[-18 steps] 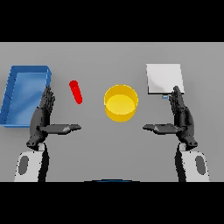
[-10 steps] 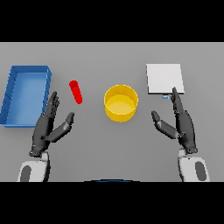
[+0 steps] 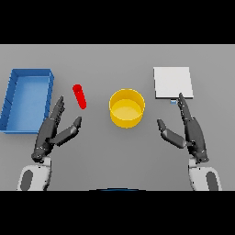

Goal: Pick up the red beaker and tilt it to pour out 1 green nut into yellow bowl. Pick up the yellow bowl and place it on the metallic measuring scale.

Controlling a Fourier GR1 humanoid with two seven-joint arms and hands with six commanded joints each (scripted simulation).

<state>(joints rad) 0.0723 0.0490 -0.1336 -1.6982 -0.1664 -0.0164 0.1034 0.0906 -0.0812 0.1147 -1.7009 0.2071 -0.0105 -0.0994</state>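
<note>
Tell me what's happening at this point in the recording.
Nothing is held yet. The left hand is open and tilted toward the red beaker, which stands on the table just beyond its fingertips, untouched. The right hand is open below the metallic scale, its fingertips near the scale's front edge. The yellow bowl sits between the hands, and a blue tray lies at far left.

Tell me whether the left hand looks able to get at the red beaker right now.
Probably yes. The left hand is open just below the red beaker, with only bare table between them; the blue bin stands off to the side.
</note>
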